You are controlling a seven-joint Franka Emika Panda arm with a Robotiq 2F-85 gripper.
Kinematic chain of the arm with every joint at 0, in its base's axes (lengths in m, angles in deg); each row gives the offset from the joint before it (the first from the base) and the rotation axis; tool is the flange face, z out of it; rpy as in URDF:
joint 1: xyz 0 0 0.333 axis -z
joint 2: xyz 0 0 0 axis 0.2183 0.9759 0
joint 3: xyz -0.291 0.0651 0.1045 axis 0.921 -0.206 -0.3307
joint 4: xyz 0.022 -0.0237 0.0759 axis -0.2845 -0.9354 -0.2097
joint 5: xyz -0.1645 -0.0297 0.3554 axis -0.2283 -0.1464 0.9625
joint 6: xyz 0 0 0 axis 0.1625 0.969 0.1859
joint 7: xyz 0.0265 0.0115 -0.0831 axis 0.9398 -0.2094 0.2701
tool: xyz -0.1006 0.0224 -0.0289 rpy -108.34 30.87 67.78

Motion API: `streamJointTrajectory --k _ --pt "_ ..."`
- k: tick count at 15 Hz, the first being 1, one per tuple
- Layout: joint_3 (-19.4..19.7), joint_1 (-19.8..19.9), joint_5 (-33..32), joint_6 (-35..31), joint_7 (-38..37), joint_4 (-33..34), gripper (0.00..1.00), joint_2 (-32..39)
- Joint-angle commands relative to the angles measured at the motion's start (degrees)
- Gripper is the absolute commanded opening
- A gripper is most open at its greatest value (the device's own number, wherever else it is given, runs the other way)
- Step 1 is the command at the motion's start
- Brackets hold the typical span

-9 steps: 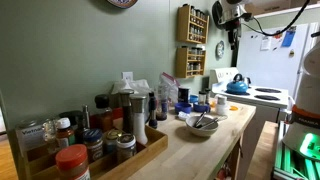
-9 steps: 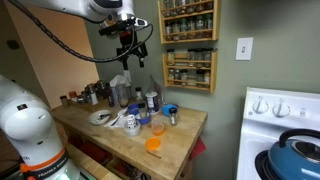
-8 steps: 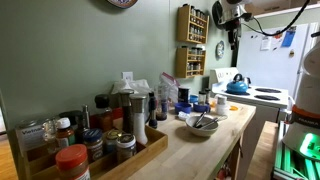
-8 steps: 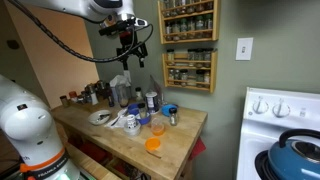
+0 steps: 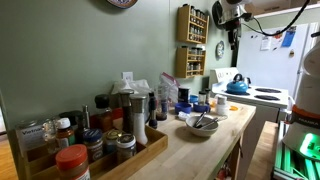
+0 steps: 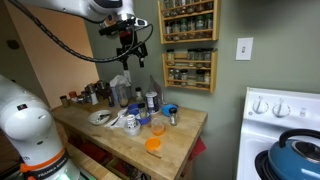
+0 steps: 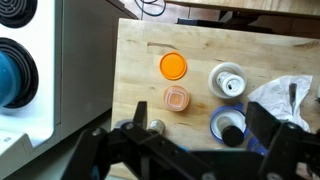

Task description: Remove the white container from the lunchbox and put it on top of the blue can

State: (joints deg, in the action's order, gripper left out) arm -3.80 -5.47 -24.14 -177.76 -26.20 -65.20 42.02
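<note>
I am hovering the gripper (image 6: 127, 50) high above the wooden counter (image 7: 280, 60), well apart from everything on it. In the wrist view its two dark fingers are spreading wide at 7 and 5 o'clock. They are gripping nothing, so the tool is released.

The white container (image 7: 228, 80) is sitting upright on the wood at about 3 o'clock from the middle of the wrist view. I cannot tell whether any lunchbox is around it. The blue can (image 7: 228, 125) is standing just beside it at its 6 o'clock, showing a blue rim and a pale inside with a dark-topped thing in it. An orange lid (image 7: 173, 66) is lying toward 12 o'clock, with a small clear tub (image 7: 176, 98) close below it. A crumpled paper towel (image 7: 285, 95) is bunching up at 3 o'clock, near the white container. The stove (image 7: 40, 90) is filling the 9 o'clock side and carrying a blue kettle (image 7: 8, 75).
</note>
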Motion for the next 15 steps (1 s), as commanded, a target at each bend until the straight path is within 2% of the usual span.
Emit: streamJointTrajectory --k 1,12,15 --pt "0.65 -0.87 -0.27 0.28 -0.28 0.2 1.0 0.01" --pt "0.67 -0.73 -0.48 0.02 -0.73 0.16 1.0 -0.05" --pt "0.57 -0.32 -0.15 -1.59 -3.23 -3.15 1.0 -2.16"
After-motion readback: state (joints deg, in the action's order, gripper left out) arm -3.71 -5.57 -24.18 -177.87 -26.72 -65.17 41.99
